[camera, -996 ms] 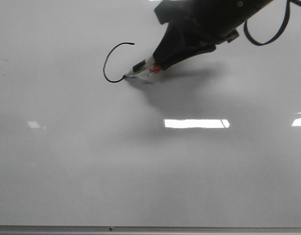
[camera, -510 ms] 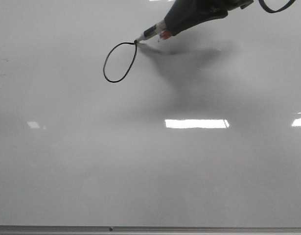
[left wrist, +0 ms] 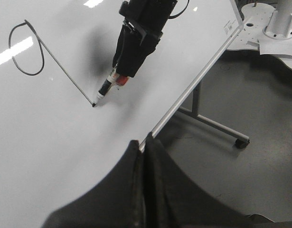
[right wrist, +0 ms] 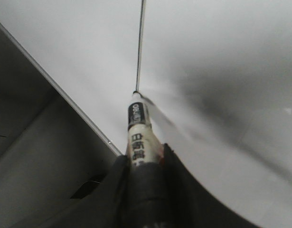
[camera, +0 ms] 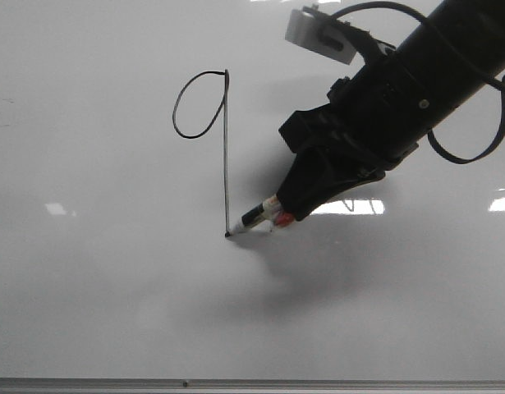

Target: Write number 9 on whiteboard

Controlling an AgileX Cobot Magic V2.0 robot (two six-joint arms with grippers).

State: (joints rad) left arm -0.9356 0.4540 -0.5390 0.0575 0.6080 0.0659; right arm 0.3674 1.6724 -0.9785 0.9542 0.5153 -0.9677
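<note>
The number 9 is a thin black loop with a long straight stem on the glossy whiteboard. My right gripper is shut on a marker, whose tip touches the board at the stem's lower end. In the right wrist view the marker sticks out of the gripper and meets the stem. In the left wrist view the 9, the marker and the right gripper show. My left gripper is shut and empty, above the board's edge.
A grey metal edge strip runs along the board's near side. In the left wrist view the board's side edge, its stand leg with a caster and a white base plate show. Light reflections lie on the board.
The right gripper closed the loop at its top, then moved the marker straight down toward the board's near edge, drawing the long stem.
</note>
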